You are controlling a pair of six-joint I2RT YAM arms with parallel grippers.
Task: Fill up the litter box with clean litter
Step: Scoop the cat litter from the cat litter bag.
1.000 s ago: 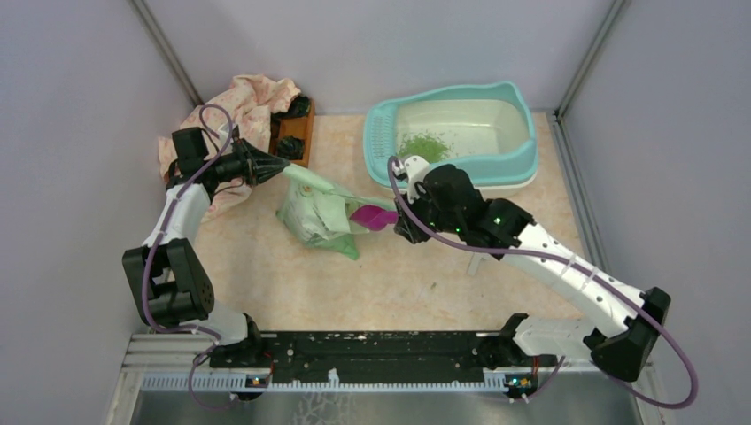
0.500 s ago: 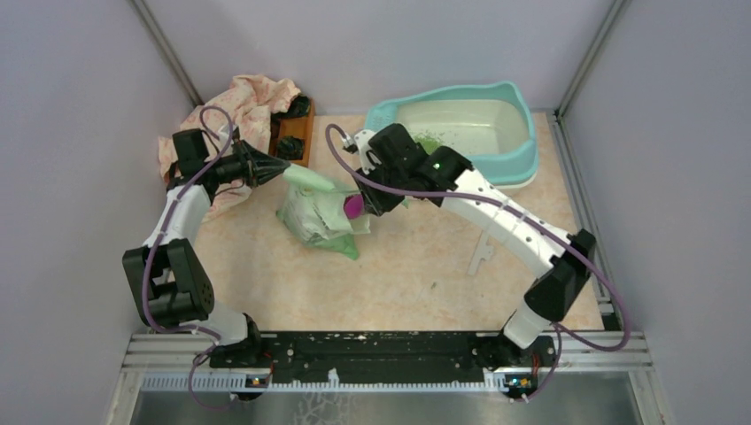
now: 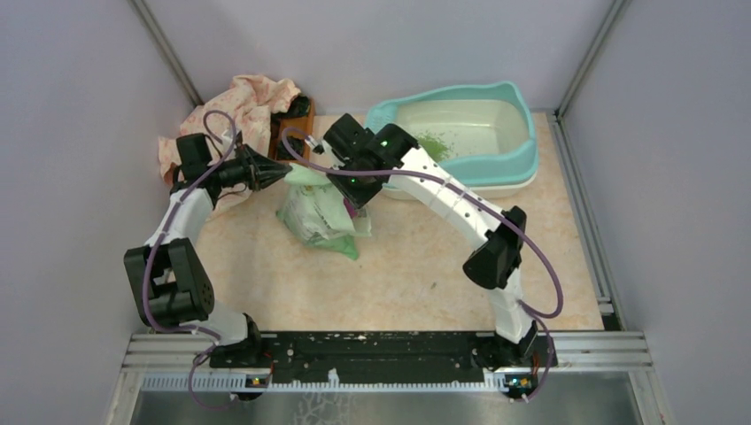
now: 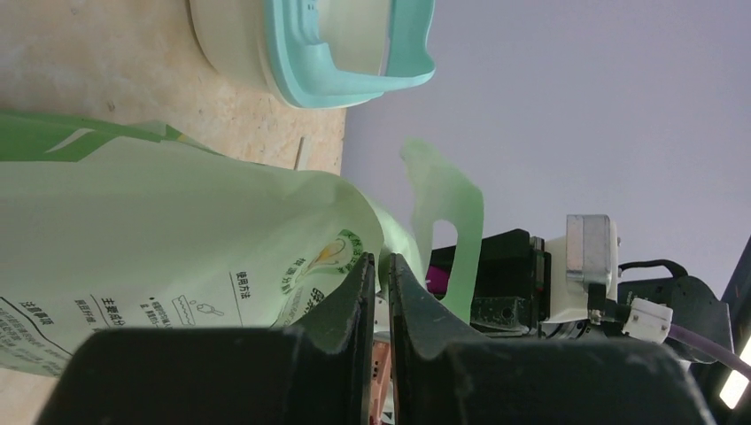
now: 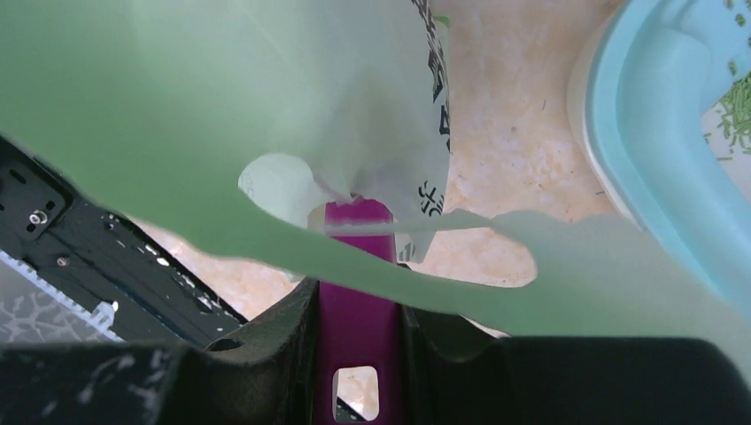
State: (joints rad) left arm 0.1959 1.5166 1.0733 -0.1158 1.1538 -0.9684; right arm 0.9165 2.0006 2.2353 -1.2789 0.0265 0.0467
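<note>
The right end effector (image 5: pixel 359 301) is clamped on the handle of a purple scoop (image 5: pixel 359 332), whose bowl is pushed past the lip of the pale green bag (image 3: pixel 319 217). The bowl itself is hidden by the plastic. The left end effector (image 4: pixel 376 266) is closed on the bag's upper edge, pinching the film and lifting it so the mouth stands open towards the other arm. The litter box (image 3: pixel 522 133) sits at the back of the bench (image 3: pixel 398 274), right of centre, close to the bag. Only a thin patch of green litter (image 3: pixel 434 143) lies in its basin, near the perforated end, so most of the filling looks left to do. The step in hand appears to be loading the scoop. To do it well, the left arm should hold the edge high and taut so the loose film seen draping over the handle does not fold into the bowl. The scoop should drive down and forward into the granules, then tip level before it is drawn out. It should come out slowly along the line of the opening, because snagging the lip could tug the bag from the pinch or scatter granules on the bench.
</note>
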